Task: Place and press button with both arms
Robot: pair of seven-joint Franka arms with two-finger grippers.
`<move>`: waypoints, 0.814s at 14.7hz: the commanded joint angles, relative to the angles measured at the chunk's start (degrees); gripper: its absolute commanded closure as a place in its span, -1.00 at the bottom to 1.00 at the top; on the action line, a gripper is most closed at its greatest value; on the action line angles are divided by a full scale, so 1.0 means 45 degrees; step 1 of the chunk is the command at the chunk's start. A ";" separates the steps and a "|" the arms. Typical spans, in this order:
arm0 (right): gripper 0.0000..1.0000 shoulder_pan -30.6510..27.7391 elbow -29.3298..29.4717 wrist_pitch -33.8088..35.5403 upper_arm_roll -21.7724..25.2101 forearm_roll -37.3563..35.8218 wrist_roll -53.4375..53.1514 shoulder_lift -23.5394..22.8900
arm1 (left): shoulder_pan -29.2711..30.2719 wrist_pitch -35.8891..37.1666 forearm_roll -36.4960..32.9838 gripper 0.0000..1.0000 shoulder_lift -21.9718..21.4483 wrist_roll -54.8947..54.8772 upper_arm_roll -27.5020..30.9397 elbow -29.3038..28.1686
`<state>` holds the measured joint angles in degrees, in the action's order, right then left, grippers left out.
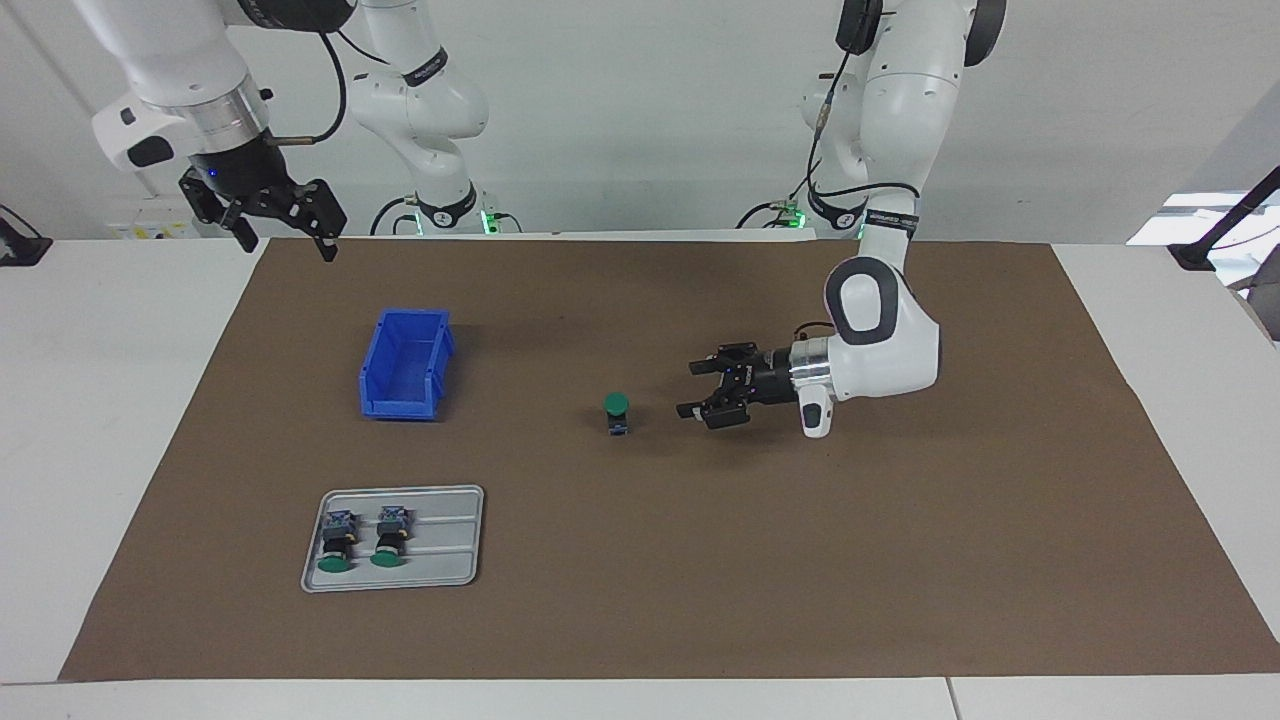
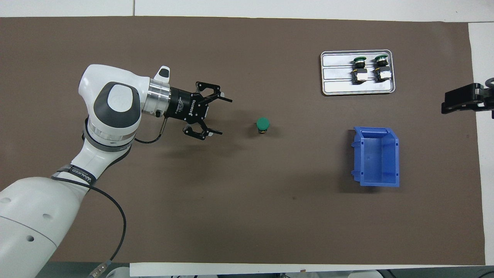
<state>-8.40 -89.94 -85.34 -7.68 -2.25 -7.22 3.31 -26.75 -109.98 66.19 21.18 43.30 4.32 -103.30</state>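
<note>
a: where is the button (image 1: pixel 617 411) located?

b: the button (image 2: pixel 263 124) is found standing upright on the brown mat (image 1: pixel 640 560), green cap uppermost, near the mat's middle. it is touched by nothing.

a: what is positioned relative to the button?

b: the left gripper (image 1: pixel 697 389) is held low over the mat, just beside the button toward the left arm's end of the table, lying level with its fingers pointed at the button. its fingers are spread apart and nothing is held between them; a gap is seen between fingertips and button.

a: and toward the right arm's end?

b: from the button, a blue bin (image 1: pixel 405 364) is set well apart, slightly nearer to the robots. a grey tray (image 1: pixel 450 560) is placed farther from the robots than the button; two more buttons (image 1: pixel 336 541) are laid on their sides in it.

a: the right gripper (image 1: pixel 283 228)?

b: it is raised high above the mat's edge, well apart from the button, waiting. its fingers are spread and nothing is gripped.
</note>
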 commanded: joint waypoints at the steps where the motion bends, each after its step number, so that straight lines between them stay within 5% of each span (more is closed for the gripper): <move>1: -0.98 -0.0107 -0.0327 -0.0001 -0.0071 -0.0066 0.0353 0.0299 | -0.0208 0.0319 -0.2433 -1.00 -0.0077 0.1195 -0.0004 0.1350; 5: -0.98 -0.0107 -0.0327 -0.0001 -0.0071 -0.0066 0.0353 0.0299 | -0.0871 0.0319 -0.3729 -1.00 -0.0195 0.1823 0.0015 0.1705; 10: -0.98 -0.0107 -0.0327 -0.0001 -0.0052 -0.0066 0.0353 0.0299 | -0.2547 0.0981 -0.8410 -1.00 0.0330 0.2115 -0.0043 0.4103; 12: -0.98 -0.0107 -0.0327 -0.0001 -0.0052 -0.0066 0.0353 0.0299 | -0.3001 0.1119 -0.9334 -0.79 0.0508 0.2719 -0.0004 0.4692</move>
<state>-8.40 -89.94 -85.34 -7.68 -2.25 -7.22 3.31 -38.21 -107.37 28.57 20.75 53.25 3.53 -87.26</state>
